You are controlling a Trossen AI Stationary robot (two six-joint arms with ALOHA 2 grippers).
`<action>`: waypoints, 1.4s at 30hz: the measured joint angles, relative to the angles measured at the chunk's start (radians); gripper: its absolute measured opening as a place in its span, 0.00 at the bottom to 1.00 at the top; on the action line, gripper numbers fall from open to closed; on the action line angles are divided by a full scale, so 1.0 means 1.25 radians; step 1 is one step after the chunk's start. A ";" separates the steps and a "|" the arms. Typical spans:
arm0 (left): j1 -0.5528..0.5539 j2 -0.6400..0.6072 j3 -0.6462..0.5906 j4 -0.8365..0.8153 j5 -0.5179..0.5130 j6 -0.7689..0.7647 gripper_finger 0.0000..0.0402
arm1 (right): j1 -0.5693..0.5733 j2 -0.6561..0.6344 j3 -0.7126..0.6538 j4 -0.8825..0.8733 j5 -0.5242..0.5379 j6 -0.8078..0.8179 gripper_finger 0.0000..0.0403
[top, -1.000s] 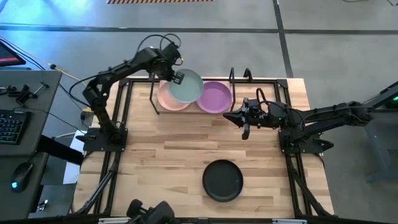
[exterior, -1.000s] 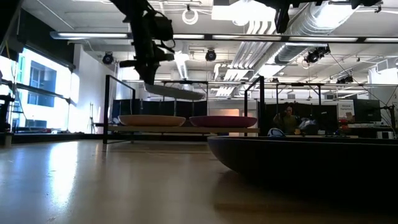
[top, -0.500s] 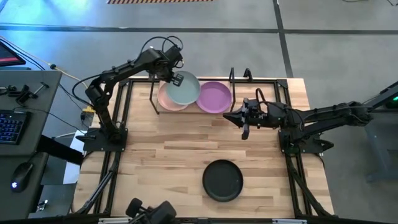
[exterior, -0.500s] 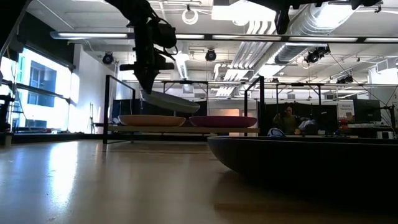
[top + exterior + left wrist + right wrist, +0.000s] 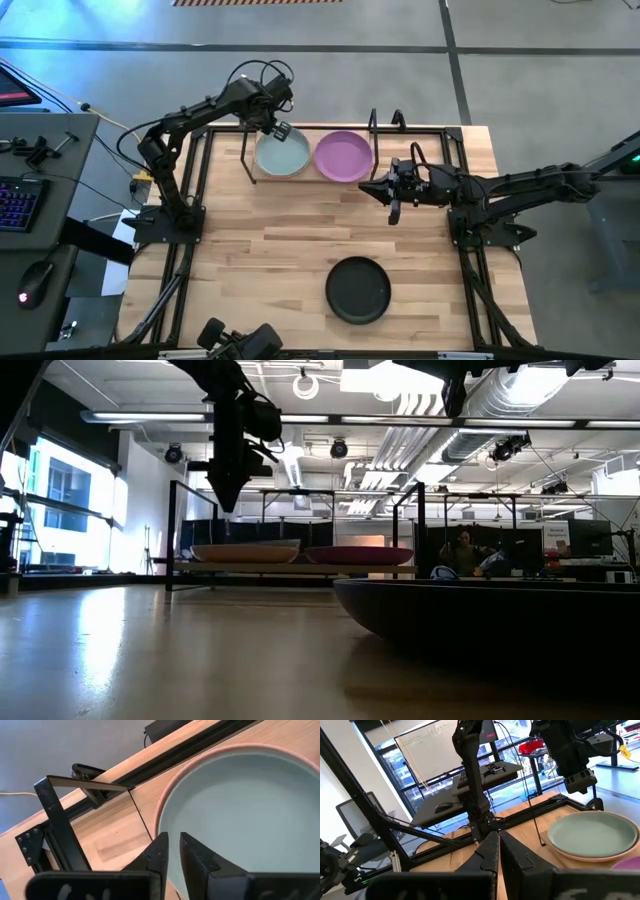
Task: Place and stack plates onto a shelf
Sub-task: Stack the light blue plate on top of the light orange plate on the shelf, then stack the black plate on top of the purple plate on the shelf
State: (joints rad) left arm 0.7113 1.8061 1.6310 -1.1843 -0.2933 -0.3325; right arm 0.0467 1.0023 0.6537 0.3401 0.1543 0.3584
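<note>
the blue-green plate [image 5: 282,155] sits on the pink plate [image 5: 165,802], left on the shelf [image 5: 262,177]. the left gripper [image 5: 277,131] hovers at its far rim, fingers nearly closed, holding nothing; lift straight up, avoiding the frame. right gripper [image 5: 393,189] waits closed mid-table; black plate [image 5: 358,289] remains near.

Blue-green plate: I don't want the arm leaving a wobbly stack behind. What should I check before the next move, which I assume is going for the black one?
1. Blue-green plate nested level on the pink plate: no, its right side is slightly raised.
2. Left hand clear above the stack: ok.
3. Purple plate on the shelf beside the stack: ok.
4. Black plate alone on the table, nothing on it: ok.
5. Right hand away from the black plate: ok.
</note>
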 joint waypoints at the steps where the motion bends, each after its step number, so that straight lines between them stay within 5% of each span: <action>1: 0.000 0.000 0.000 0.000 -0.001 -0.002 0.10 | 0.000 0.000 0.000 0.000 0.000 0.000 0.00; 8: 0.000 0.000 0.000 0.000 0.005 -0.002 0.21 | 0.000 0.000 0.000 0.000 0.000 0.004 0.00; 15: -0.005 -0.004 0.093 0.008 0.109 0.005 0.29 | 0.000 0.000 0.000 0.001 0.000 0.001 0.00; 20: -0.074 -0.087 0.109 0.132 0.138 0.038 0.30 | 0.000 0.000 0.000 0.021 0.008 0.000 0.00; 30: -0.397 -0.465 -0.236 0.568 0.131 -0.007 0.30 | -0.001 0.000 0.000 0.031 0.009 0.001 0.00; 36: -0.607 -0.659 -0.476 0.761 0.005 -0.018 0.30 | -0.001 0.000 0.000 0.032 0.009 0.004 0.00; 42: -0.727 -0.789 -0.667 0.958 -0.083 -0.019 0.30 | -0.001 0.000 0.000 0.063 0.009 0.007 0.00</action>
State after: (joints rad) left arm -0.1974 0.8193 0.7973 0.0127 -0.3974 -0.3562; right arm 0.0460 1.0019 0.6533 0.4187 0.1654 0.3676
